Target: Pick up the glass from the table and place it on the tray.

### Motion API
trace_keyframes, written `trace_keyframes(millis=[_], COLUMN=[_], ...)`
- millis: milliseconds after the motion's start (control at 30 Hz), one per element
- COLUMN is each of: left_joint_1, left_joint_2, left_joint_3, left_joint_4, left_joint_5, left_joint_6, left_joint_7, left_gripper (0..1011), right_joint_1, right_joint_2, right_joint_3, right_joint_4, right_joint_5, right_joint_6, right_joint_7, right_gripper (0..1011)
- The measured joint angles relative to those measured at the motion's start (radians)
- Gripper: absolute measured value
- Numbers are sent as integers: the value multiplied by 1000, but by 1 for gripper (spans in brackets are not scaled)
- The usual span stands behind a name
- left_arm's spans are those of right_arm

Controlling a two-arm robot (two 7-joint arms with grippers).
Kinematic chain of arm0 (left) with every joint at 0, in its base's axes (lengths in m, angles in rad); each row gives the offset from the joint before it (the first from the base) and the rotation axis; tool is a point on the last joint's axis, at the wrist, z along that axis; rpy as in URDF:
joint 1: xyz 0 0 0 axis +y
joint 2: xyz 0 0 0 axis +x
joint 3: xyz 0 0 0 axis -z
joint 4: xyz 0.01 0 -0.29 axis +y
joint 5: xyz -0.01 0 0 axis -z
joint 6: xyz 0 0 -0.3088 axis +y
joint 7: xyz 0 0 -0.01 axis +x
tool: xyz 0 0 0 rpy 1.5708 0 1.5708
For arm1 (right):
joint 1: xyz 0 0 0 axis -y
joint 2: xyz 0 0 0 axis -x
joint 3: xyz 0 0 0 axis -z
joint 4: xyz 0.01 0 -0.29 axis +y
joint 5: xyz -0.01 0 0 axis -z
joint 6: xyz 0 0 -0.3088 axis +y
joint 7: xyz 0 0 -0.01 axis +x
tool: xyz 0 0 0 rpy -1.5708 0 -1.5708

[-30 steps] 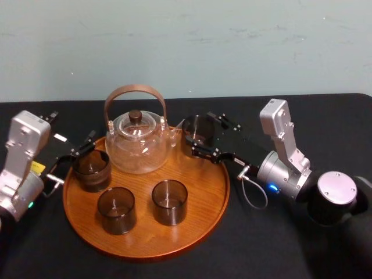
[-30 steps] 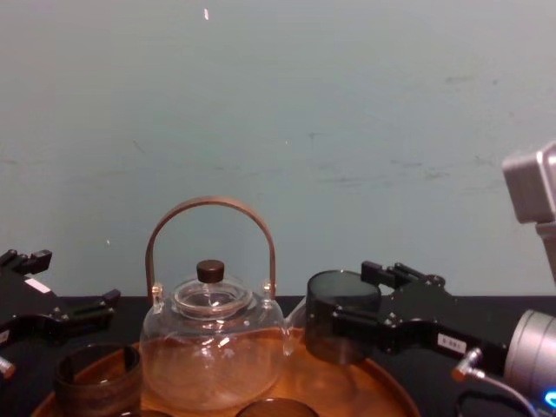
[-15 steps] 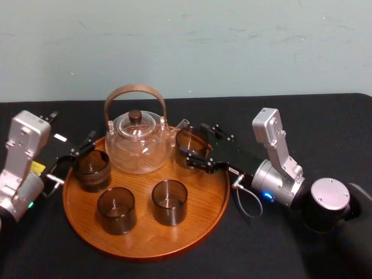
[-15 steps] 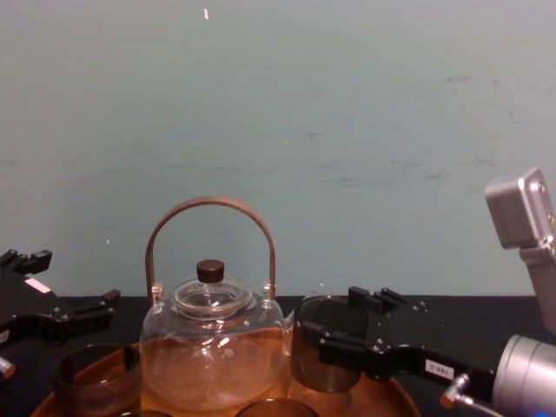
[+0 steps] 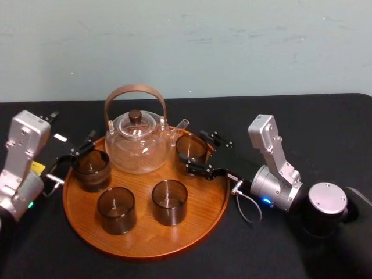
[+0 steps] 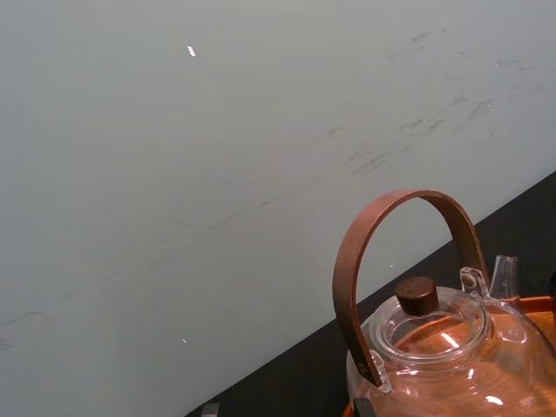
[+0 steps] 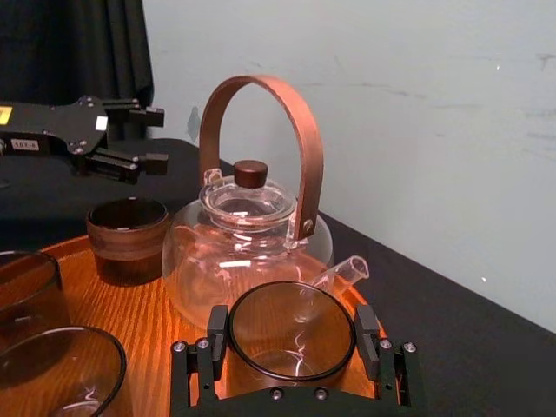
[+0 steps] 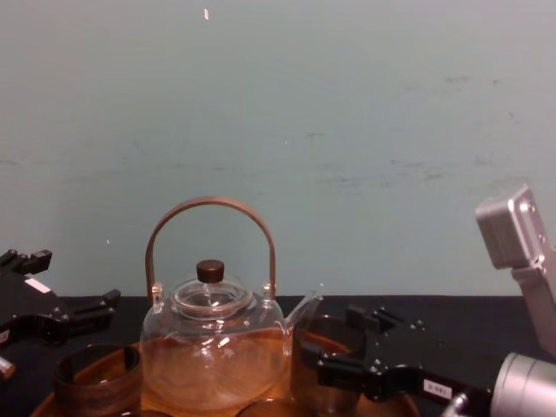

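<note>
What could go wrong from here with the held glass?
The glass in the right gripper sits beside the teapot spout; a sideways move could knock it. Whether it touches the tray is unclear; opening the jaws early might drop it. The left gripper hangs open at the tray's left.

Silver right arm [image 5: 273,168] at 4 o'clock: blue light [image 5: 267,201], grey cable loop [image 5: 245,204], silver-capped black joint [image 5: 325,200]. Silver left arm [image 5: 20,157] at 8 o'clock: yellow sticker [image 5: 36,168], green light [image 5: 30,204]. Black, screw-studded right gripper [image 7: 291,343].
</note>
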Motion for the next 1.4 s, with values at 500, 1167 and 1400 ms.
trace_keyframes(millis=[500,1167,1400], left_joint_1=[0,0,0], left_joint_2=[0,0,0], left_joint_3=[0,0,0], left_joint_4=[0,0,0], left_joint_5=[0,0,0], left_joint_6=[0,0,0], left_joint_7=[0,0,0], left_gripper=[1001,1001,1001], right_joint_1=[-1,-25,-56], right_joint_2=[0,23,54], right_joint_3=[-6,19,42], right_joint_4=[3,-58,-139], right_joint_5=[-17,16,37], right_joint_6=[2,-19,-20], right_joint_7=[-12,6,1], right_gripper=[900,1002,1002])
